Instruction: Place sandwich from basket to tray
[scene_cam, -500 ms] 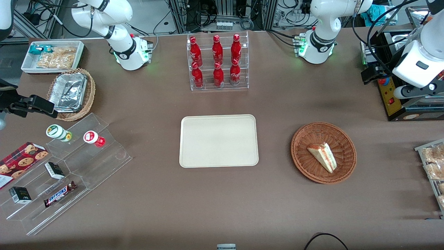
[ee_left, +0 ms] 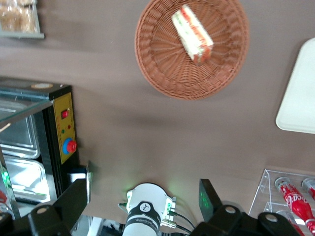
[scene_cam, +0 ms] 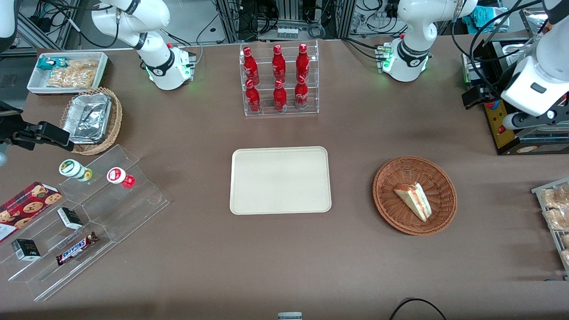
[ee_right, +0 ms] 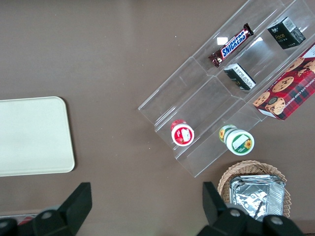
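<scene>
The sandwich (scene_cam: 413, 201), a white wedge with a red-orange and green stripe, lies in the reddish-brown wicker basket (scene_cam: 395, 178) toward the working arm's end of the table. The cream tray (scene_cam: 280, 180) lies bare at the table's middle, beside the basket. My left gripper (scene_cam: 476, 95) hangs high above the table's working-arm end, farther from the front camera than the basket, open and holding nothing. The left wrist view shows the gripper (ee_left: 146, 186) with its fingers (ee_left: 78, 196) wide apart, and the sandwich (ee_left: 192, 33), basket (ee_left: 162, 64) and tray corner (ee_left: 300, 93) well away from it.
A black box with a yellow panel (scene_cam: 500, 120) stands under the gripper. A rack of red bottles (scene_cam: 279, 80) stands farther back than the tray. A rack of bagged snacks (scene_cam: 555, 209) sits at the working arm's table edge. An acrylic step shelf (scene_cam: 89, 213) is at the parked arm's end.
My left arm's wrist has shifted slightly, its gripper staying open. The sandwich, basket and tray have not moved.
</scene>
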`<state>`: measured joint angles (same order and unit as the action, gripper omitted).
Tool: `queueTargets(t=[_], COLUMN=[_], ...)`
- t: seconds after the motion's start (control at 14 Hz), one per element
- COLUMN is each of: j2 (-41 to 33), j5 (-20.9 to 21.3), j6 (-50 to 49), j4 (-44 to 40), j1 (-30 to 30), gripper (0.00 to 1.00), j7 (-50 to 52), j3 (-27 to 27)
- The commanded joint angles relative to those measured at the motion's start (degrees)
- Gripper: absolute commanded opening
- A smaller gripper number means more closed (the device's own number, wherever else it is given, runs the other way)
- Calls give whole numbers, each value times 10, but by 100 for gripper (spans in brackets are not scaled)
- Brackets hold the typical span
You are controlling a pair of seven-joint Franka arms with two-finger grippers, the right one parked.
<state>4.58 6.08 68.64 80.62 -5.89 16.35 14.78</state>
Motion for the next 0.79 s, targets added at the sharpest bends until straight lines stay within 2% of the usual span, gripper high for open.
queueTargets(t=[0.0,0.21,0.5,0.71], j2=[58,141,219,256], j5=[6,27,28,21], j6=[-1,52,203,297], j4=[9,23,48,55], j1=[-4,0,4,16], gripper=[100,100,100,100], j7=[84,188,323,367], j3=[-6,-6,-5,-5])
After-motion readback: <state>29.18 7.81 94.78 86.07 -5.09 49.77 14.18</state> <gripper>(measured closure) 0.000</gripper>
